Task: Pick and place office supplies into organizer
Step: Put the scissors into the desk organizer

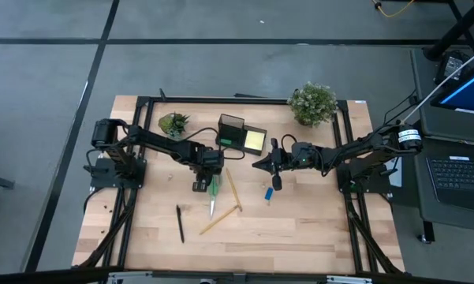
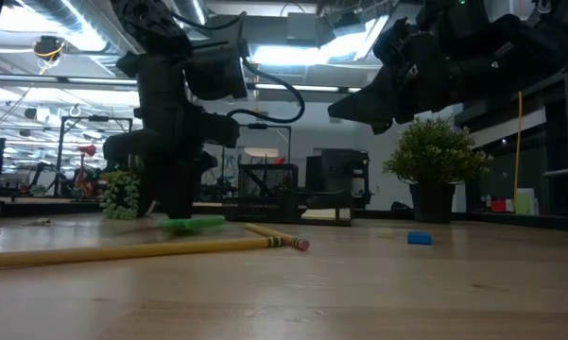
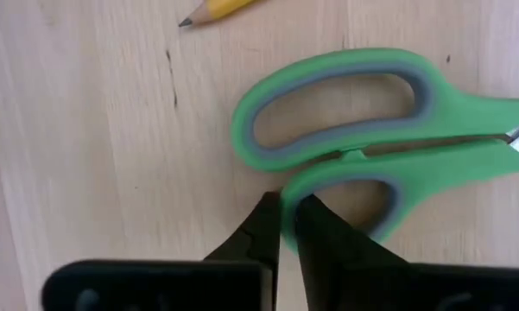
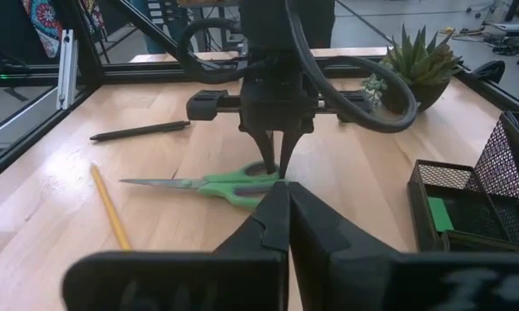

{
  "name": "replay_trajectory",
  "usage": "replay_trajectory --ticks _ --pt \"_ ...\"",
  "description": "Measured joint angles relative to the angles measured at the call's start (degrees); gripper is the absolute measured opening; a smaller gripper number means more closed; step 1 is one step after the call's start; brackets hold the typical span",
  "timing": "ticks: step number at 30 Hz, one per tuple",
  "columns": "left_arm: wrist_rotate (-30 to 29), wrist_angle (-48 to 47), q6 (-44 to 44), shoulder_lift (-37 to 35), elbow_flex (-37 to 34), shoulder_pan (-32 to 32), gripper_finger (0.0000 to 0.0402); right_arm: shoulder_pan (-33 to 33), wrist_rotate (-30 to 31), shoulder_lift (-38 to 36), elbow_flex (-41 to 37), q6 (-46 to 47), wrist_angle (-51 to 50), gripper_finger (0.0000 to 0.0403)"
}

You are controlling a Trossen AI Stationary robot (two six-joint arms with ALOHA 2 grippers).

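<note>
We find the left gripper (image 3: 287, 226) lowered onto the green-handled scissors (image 3: 363, 130), which lie flat on the light wooden table (image 1: 300, 229) just in front of the black mesh organizer (image 1: 240, 134); its fingers are pinching the rim of one handle loop. The right gripper (image 4: 287, 216) hangs above the table nearby, its fingers pressed together on nothing.

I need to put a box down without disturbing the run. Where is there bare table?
Bare wood lies along the near edge, below the black pen and pencils, and in the near right corner past the blue piece. The middle is crowded: scissors, both end effectors, organizer.
</note>
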Motion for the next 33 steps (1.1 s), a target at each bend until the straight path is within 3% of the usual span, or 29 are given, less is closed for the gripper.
replay_trajectory --ticks 6,10,26,33 --pt "-2.6 -0.5 0.4 -1.7 -0.2 -0.2 0.0016 0.0 0.0 0.0 0.0 0.0 0.0 0.0007" --pt "-7.8 -2.2 0.5 -4.6 -0.6 0.0 0.0016 0.0 0.0 0.0 0.0 -0.1 0.0 0.0007" --pt "-42.3 -1.6 0.5 -19.7 -0.3 -2.1 0.0014 0.0 0.0 0.0 0.0 -0.2 0.0 0.0007" --pt "-59.3 4.1 6.1 -23.8 -0.3 -2.1 0.0014 0.0 0.0 0.0 0.0 0.0 -0.1 0.0007"
